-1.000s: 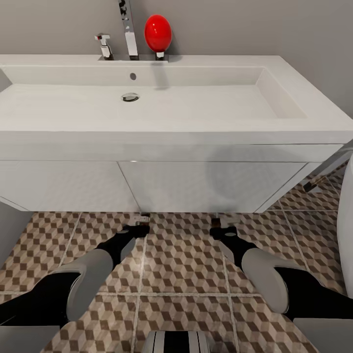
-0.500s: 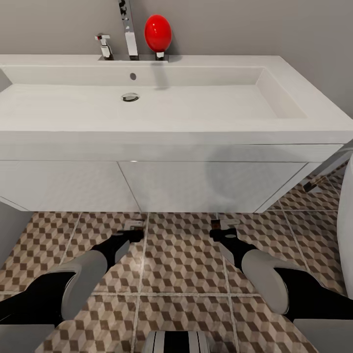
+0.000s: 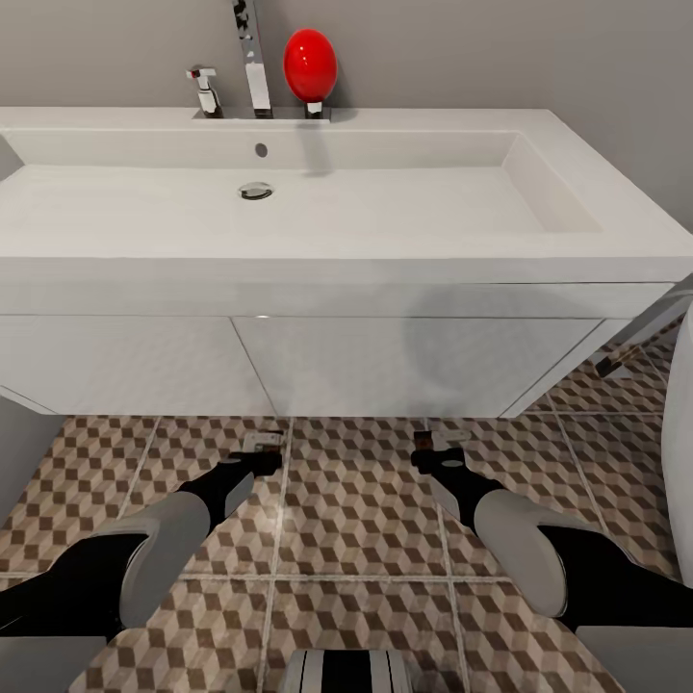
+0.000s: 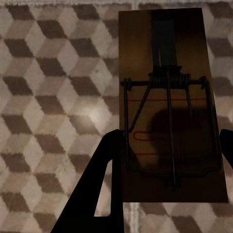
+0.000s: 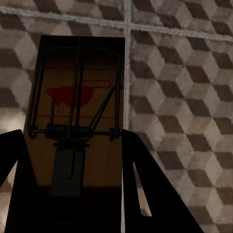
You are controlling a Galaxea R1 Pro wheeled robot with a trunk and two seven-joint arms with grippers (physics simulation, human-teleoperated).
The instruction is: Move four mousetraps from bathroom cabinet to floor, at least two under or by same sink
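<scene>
- One mousetrap [image 4: 172, 109] is held above the bathroom floor [image 4: 53, 97] in the left wrist view — a brown board with dark wire, a coiled spring and a red outline. The black fingers [image 4: 99, 189] of the left gripper [image 4: 167, 179] stand on either side of the board, pressed against its edges, with no gap showing, so the claw looks closed on it.
- In the head view that same trap [image 3: 263, 442] is a small pale shape above the tiles at the tip of the left gripper [image 3: 258, 458], close to the foot of the white vanity.
- A second mousetrap [image 5: 77, 111] shows in the right wrist view, sitting between the dark fingers [image 5: 145, 184] of the right gripper [image 5: 73, 194]. The fingers flank its edges closely; I cannot tell whether they are clenched on it.
- In the head view this trap [image 3: 445, 435] sits at the tip of the right gripper [image 3: 438, 452], low over the floor [image 3: 356, 520] in front of the vanity.
- The sink [image 3: 289, 207] spans the view above — a wide white basin with a chrome tap [image 3: 252, 58] and a red egg-shaped object [image 3: 310, 64] at its back edge.
</scene>
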